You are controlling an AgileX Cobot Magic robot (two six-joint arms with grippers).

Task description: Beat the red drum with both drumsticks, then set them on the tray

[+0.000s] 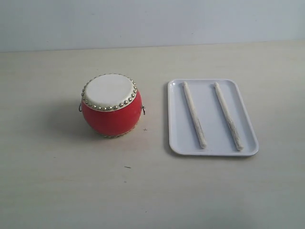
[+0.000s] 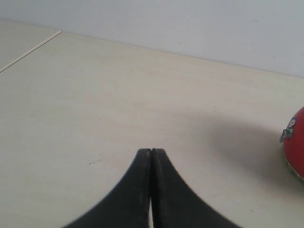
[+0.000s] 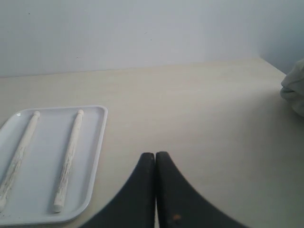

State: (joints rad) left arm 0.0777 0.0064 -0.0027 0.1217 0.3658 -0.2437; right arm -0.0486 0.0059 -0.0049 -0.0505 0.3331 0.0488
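The red drum (image 1: 111,106) with its cream skin and brass studs stands upright on the table, left of the white tray (image 1: 212,145). Two pale drumsticks lie side by side in the tray, one on its left half (image 1: 194,114) and one on its right half (image 1: 228,116). Neither gripper appears in the exterior view. My left gripper (image 2: 151,151) is shut on nothing, with the drum's edge (image 2: 295,142) off to one side. My right gripper (image 3: 155,154) is shut and empty beside the tray (image 3: 97,142), where both drumsticks (image 3: 69,159) (image 3: 18,159) rest.
A pale wooden table (image 1: 143,191) runs back to a light wall (image 1: 152,19). A crumpled whitish object (image 3: 294,90) sits at the table's edge in the right wrist view. A thin seam (image 2: 28,53) crosses the table in the left wrist view.
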